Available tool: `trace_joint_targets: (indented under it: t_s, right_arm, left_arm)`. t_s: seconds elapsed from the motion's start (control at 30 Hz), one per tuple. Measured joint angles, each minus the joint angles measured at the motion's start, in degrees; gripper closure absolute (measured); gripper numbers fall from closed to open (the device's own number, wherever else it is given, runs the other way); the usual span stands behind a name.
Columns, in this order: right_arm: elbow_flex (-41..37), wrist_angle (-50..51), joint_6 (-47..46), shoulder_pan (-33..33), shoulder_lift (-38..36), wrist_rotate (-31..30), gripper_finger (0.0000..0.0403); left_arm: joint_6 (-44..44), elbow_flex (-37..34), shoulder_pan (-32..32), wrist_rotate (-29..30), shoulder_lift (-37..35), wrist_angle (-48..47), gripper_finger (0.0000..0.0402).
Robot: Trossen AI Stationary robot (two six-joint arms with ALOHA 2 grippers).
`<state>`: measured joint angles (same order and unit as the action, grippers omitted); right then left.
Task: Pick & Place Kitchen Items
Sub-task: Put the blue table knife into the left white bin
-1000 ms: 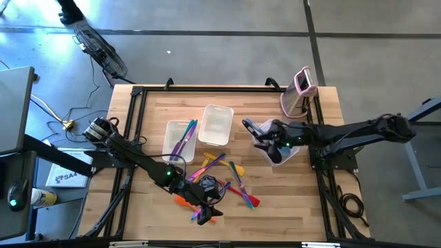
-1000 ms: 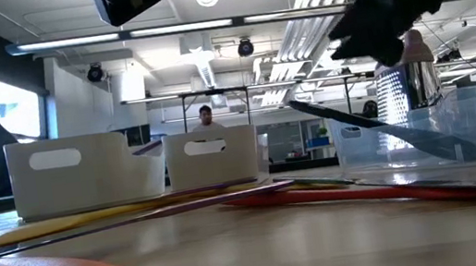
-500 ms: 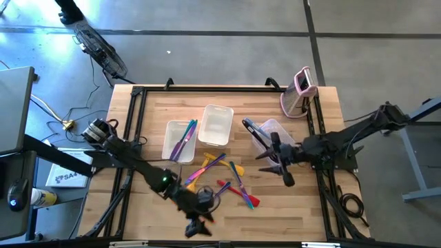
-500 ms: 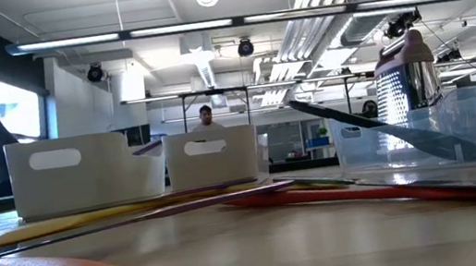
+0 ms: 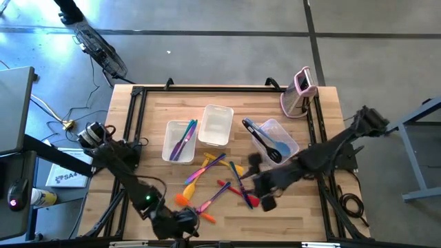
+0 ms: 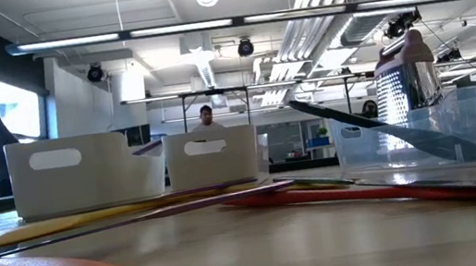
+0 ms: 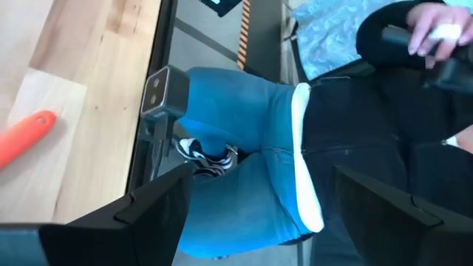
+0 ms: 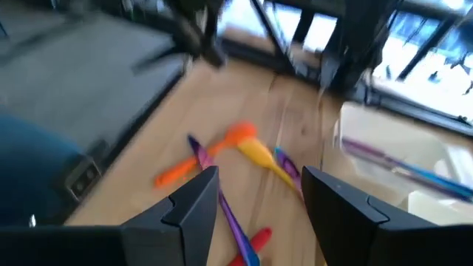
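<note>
utensils [image 5: 220, 180] lie scattered in the lower middle of the high view's wooden surface [image 5: 324, 124], yellow, orange, purple, red and blue handles crossing one another.

the right jaws [image 5: 260, 183] hang over the right edge of that pile, spread about halfway with nothing between them; in the right wrist view both dark fingers [image 8: 194, 203] frame a purple utensil and a red one on the wood below, with an orange utensil [image 8: 199, 157] and a yellow one beyond the tips.

the left jaws [image 5: 180, 222] sit at the bottom edge of the high view, below the pile, spread wide and empty. the left wrist view shows the two fingers [image 7: 151, 207] far apart, an orange handle end [image 7: 26, 137] at the left of the frame, and a person in blue jeans [image 7: 244, 148] past the edge of the surface.

further up, a clear tub [image 5: 177, 141] left of centre holds purple and blue utensils, a second tub [image 5: 216, 125] stands touching it, and a third tub [image 5: 275, 141] right of centre holds a black and a blue utensil. a pink-and-white gadget [image 5: 299, 91] stands upright in the upper right.
</note>
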<state>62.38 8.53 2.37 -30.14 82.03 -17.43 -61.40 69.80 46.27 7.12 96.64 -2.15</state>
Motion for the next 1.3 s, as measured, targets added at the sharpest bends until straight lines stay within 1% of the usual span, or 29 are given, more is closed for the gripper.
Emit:
trace_joint_targets:
  t_s: [0.17,0.27,0.37,0.5,0.6,0.73,0.93,1.1,1.3]
  right_arm:
    - [10.14,9.77,1.09,2.52,11.38,4.35,0.0215]
    - [13.65,11.67,3.47,4.08,16.74,8.06,0.0215]
    - [15.45,11.87,5.27,5.34,20.93,10.75,0.0215]
    - [16.94,12.01,8.83,6.23,24.66,11.0,0.0215]
    - [17.56,12.37,11.97,6.66,27.03,10.08,0.0215]
    - [17.97,11.19,14.46,7.31,29.37,9.95,0.0215]
    - [17.99,9.95,14.4,8.58,32.11,10.89,0.0215]
    - [17.93,8.36,13.93,9.72,33.85,15.91,0.0215]
    - [17.98,7.86,14.24,10.04,34.13,17.9,0.0215]
  left_arm:
    - [-1.29,0.01,0.77,2.5,-0.01,-2.69,0.0091]
    - [-4.33,0.02,0.6,8.81,-0.93,-7.78,0.0091]
    - [-4.9,0.03,0.04,12.8,-1.63,-12.46,0.0091]
    - [-4.87,0.02,0.31,19.11,-3.85,-16.41,0.0091]
    - [-4.36,0.02,0.78,23.5,-5.62,-19.53,0.0091]
    - [-3.52,0.02,1.49,28.07,-7.05,-22.95,0.0091]
    - [-3.68,0.02,2.55,29.21,-7.15,-24.57,0.0091]
    - [-4.86,0.02,2.55,29.46,-7.15,-25.24,0.0091]
    - [-4.88,0.02,2.53,29.22,-7.15,-26.35,0.0091]
